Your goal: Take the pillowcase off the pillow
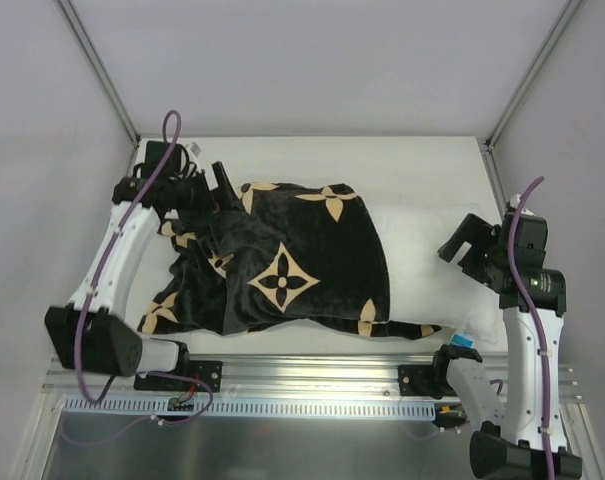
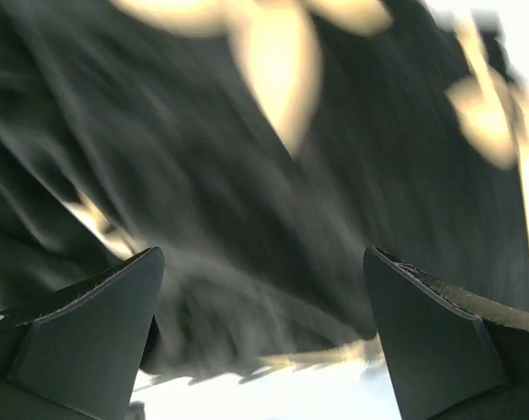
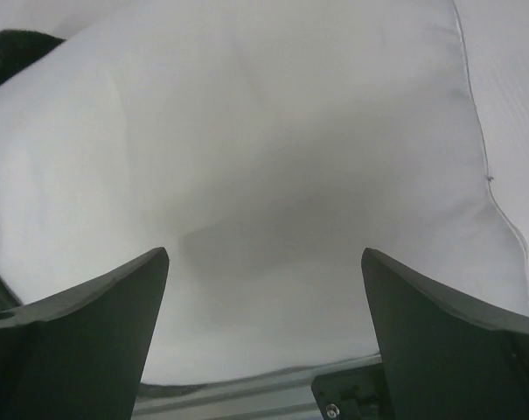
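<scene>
Though it is partly off — pillowcase (image 1: pixel 282 262): covers pillow (image 1: pixel 419 232)'s left half; right end bare
Left gripper (image 2: pixel 264 262): wide, empty
Right gripper (image 3: pixel 264 262): wide, empty

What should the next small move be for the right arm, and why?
Probably bring the right gripper forward and close its fingers on the bare end of the pillow. Both grippers stand open, the pillowcase covers only the pillow's left part, and the white end lies just before the right fingers. Holding it would let the left gripper pull the cover off.
</scene>
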Controlling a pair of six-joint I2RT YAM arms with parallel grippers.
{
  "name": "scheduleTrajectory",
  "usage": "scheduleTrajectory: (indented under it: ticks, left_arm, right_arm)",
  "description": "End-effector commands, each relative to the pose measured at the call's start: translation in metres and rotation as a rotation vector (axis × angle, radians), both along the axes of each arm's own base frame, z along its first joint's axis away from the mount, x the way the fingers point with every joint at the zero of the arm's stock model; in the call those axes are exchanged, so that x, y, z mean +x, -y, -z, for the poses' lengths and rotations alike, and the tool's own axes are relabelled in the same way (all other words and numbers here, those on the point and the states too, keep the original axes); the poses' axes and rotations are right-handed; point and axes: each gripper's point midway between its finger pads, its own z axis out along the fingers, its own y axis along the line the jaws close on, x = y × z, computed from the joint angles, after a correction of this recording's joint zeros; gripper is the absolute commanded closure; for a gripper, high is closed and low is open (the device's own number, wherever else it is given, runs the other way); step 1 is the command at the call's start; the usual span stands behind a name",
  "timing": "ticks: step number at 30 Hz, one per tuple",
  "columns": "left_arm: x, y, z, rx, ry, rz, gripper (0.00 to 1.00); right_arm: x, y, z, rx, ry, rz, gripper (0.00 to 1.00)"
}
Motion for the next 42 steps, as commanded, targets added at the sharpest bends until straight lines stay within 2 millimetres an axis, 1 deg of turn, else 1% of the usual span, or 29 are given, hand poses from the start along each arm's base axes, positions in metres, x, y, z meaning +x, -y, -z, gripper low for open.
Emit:
scheduleTrajectory:
  ticks: [1,2,3,4,5,6,7,8,9,10,11,12,13,15,16,18,19,20,21,22,23,26,29,30,31,32,35,39,42]
  left_arm:
    - [-0.06,0.021,0.005,0.07,0.026,0.106,0.01]
    - [-0.072,0.025,0.012,0.072,0.014,0.128,0.01]
    - [-0.086,0.03,0.011,0.052,0.022,0.124,0.01]
    - [-0.101,0.041,0.018,0.042,0.007,0.167,0.01]
    - [-0.117,0.046,0.037,0.046,-0.043,0.193,0.01]
    - [-0.128,0.049,0.041,0.053,-0.046,0.193,0.01]
    - [-0.136,0.054,0.047,0.062,-0.062,0.208,0.01]
    - [-0.153,0.063,0.062,0.069,-0.11,0.241,0.01]
    - [-0.159,0.065,0.069,0.075,-0.128,0.246,0.01]
    - [-0.166,0.066,0.083,0.105,-0.153,0.255,0.01]
    - [-0.167,0.067,0.089,0.11,-0.172,0.241,0.01]
    - [-0.168,0.067,0.097,0.124,-0.196,0.238,0.03]
    - [-0.171,0.068,0.109,0.125,-0.213,0.236,0.04]
    - [-0.17,0.069,0.12,0.12,-0.227,0.237,0.08]
    - [-0.17,0.07,0.125,0.121,-0.233,0.231,0.17]
    - [-0.167,0.071,0.133,0.124,-0.241,0.227,0.35]
    - [-0.164,0.073,0.133,0.123,-0.238,0.226,0.62]
    - [-0.163,0.074,0.132,0.117,-0.238,0.225,0.76]
    - [-0.161,0.076,0.131,0.114,-0.237,0.227,0.88]
    - [-0.16,0.077,0.128,0.109,-0.231,0.228,0.97]
    - [-0.159,0.08,0.123,0.095,-0.222,0.238,1.0]
    - [-0.155,0.082,0.113,0.08,-0.185,0.245,1.0]
    - [-0.15,0.084,0.099,0.061,-0.142,0.24,1.0]
    - [-0.149,0.084,0.095,0.055,-0.128,0.234,1.0]
    - [-0.148,0.084,0.091,0.046,-0.122,0.228,1.0]
    - [-0.143,0.082,0.085,0.033,-0.106,0.21,1.0]
    - [-0.132,0.074,0.074,0.004,-0.082,0.153,1.0]
    - [-0.117,0.064,0.064,-0.031,-0.072,0.09,1.0]
    - [-0.108,0.06,0.062,-0.027,-0.074,0.064,1.0]
  right_arm:
    - [-0.043,-0.007,0.016,-0.032,-0.099,-0.061,0.04]
    - [-0.048,-0.009,0.023,-0.022,-0.115,-0.062,0.04]
    - [-0.053,-0.017,0.03,0.002,-0.133,-0.096,0.04]
    - [-0.056,-0.021,0.037,0.013,-0.147,-0.113,0.04]
    - [-0.057,-0.022,0.044,0.017,-0.163,-0.122,0.04]
    - [-0.059,-0.024,0.059,0.028,-0.205,-0.131,0.04]
    - [-0.053,-0.027,0.061,0.04,-0.199,-0.139,0.04]
    - [-0.047,-0.03,0.063,0.055,-0.197,-0.148,0.04]
    - [-0.042,-0.035,0.069,0.083,-0.215,-0.16,0.04]
    - [-0.032,-0.037,0.069,0.091,-0.192,-0.161,0.03]
    - [-0.025,-0.041,0.07,0.107,-0.189,-0.162,0.01]
    - [-0.019,-0.045,0.073,0.129,-0.198,-0.169,0.04]
    - [-0.009,-0.05,0.07,0.143,-0.169,-0.18,0.11]
    - [0.002,-0.058,0.068,0.182,-0.15,-0.177,0.13]
    - [0.011,-0.063,0.065,0.186,-0.132,-0.194,0.13]
    - [0.016,-0.074,0.063,0.196,-0.127,-0.213,0.1]
    - [0.021,-0.078,0.061,0.197,-0.127,-0.224,0.04]
    - [0.022,-0.081,0.061,0.197,-0.131,-0.233,0.01]
    - [0.024,-0.082,0.061,0.198,-0.13,-0.231,0.0]
    - [0.027,-0.084,0.059,0.204,-0.123,-0.231,0.03]
    - [0.028,-0.087,0.059,0.205,-0.123,-0.238,0.04]
    - [0.031,-0.091,0.057,0.203,-0.111,-0.253,0.04]
    - [0.027,-0.086,0.059,0.16,-0.126,-0.257,0.04]
    - [0.027,-0.08,0.057,0.128,-0.123,-0.24,0.04]
    - [0.017,-0.074,0.061,0.098,-0.172,-0.233,0.04]
    - [0.014,-0.066,0.061,0.052,-0.179,-0.228,0.04]
    - [0.001,-0.056,0.054,0.003,-0.162,-0.227,0.04]
    - [-0.02,-0.052,0.041,-0.006,-0.132,-0.235,0.04]
    - [-0.028,-0.055,0.04,0.013,-0.117,-0.254,0.04]
